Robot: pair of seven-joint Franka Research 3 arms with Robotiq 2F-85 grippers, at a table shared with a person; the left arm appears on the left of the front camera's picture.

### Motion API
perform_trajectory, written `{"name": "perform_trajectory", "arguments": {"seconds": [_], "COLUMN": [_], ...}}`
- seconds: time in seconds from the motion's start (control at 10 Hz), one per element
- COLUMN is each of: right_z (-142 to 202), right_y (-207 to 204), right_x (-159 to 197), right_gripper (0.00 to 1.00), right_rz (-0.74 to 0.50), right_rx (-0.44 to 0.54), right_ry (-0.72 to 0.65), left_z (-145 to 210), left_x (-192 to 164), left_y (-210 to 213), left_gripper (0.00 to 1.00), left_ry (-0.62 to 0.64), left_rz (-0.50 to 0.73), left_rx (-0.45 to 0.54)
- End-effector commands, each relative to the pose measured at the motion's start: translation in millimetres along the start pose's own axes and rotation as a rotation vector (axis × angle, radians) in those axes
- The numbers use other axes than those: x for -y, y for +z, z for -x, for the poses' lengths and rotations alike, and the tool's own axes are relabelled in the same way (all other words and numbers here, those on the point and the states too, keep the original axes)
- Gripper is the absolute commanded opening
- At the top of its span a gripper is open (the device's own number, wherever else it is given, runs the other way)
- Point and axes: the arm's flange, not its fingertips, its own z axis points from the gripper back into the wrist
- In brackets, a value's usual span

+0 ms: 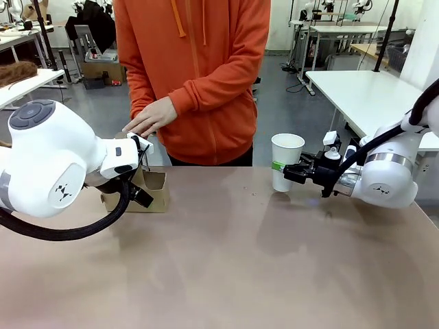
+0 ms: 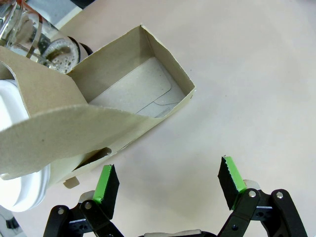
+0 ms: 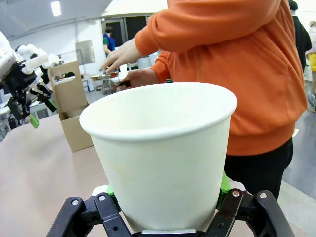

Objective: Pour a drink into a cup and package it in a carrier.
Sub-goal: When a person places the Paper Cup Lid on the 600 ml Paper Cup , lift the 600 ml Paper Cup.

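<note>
Front view: cup upright, mouth up, in right gripper.

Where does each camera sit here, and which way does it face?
Front: fixed between the arms, facing across the table at the person; the left arm and right arm show.
Left wrist: looks down past the open left gripper at the carrier.
Right wrist: looks along the right gripper, shut on the cup, toward the person.
Shared: the carrier appears in all three views.

Right hand around the cup, carrier well apart.
</note>
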Motion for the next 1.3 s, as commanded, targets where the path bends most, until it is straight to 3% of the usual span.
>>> {"name": "perform_trajectory", "arguments": {"seconds": [0.0,1.2], "right_z": [-4.2,-4.2], "right_y": [-1.5,-1.5], "right_x": [-2.2,-2.2], "right_gripper": [0.8,0.8], "right_rz": [-0.001,-0.001], "right_rx": [0.007,0.007], "right_ry": [0.004,0.004], "left_z": [0.1,0.1], "left_x": [-0.2,-0.2], "left_y": [0.4,0.4], "left_gripper": [1.0,1.0], "left_ry": [0.001,0.001], "left_rz": [0.001,0.001], "left_rx": [0.001,0.001]}}
